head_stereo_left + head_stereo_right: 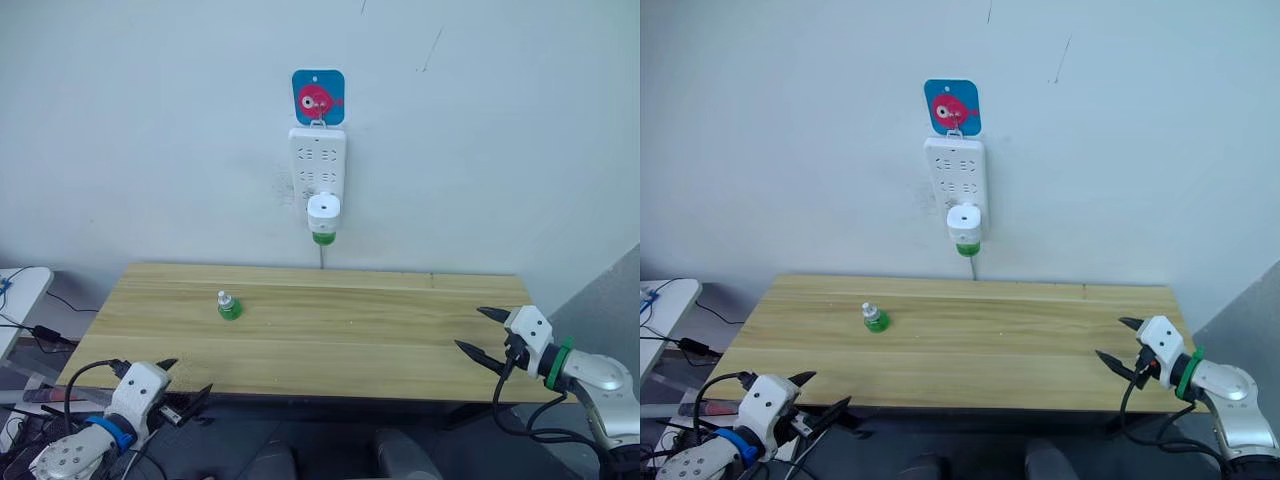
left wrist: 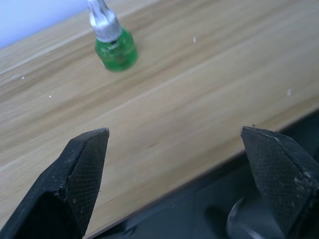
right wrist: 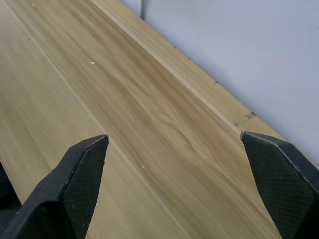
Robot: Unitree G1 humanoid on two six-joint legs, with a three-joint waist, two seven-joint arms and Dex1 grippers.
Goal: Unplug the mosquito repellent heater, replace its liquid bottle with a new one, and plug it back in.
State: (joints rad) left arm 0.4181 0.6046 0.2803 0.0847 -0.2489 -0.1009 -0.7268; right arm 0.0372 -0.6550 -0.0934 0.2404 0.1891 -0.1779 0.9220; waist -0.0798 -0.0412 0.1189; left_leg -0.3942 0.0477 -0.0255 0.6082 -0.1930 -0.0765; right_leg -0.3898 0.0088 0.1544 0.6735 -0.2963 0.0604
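Nothing of the job looks done yet. The mosquito repellent heater sits plugged into the bottom of the white power strip on the wall, its green bottle screwed in underneath, hanging above the far edge of the wooden table. A spare green bottle with a silvery cap stands upright on the table's left half, well apart from the wall.

My left gripper hovers just off the table's near left corner, fingers spread wide and empty; from its wrist I look along them toward the spare bottle. My right gripper sits over the table's right end, also spread wide and holding nothing, its fingers pointing across the bare wood.

As I judge it, everything is left: pull the heater off the strip, unscrew the bottle in it, fit the spare, and plug the unit back in
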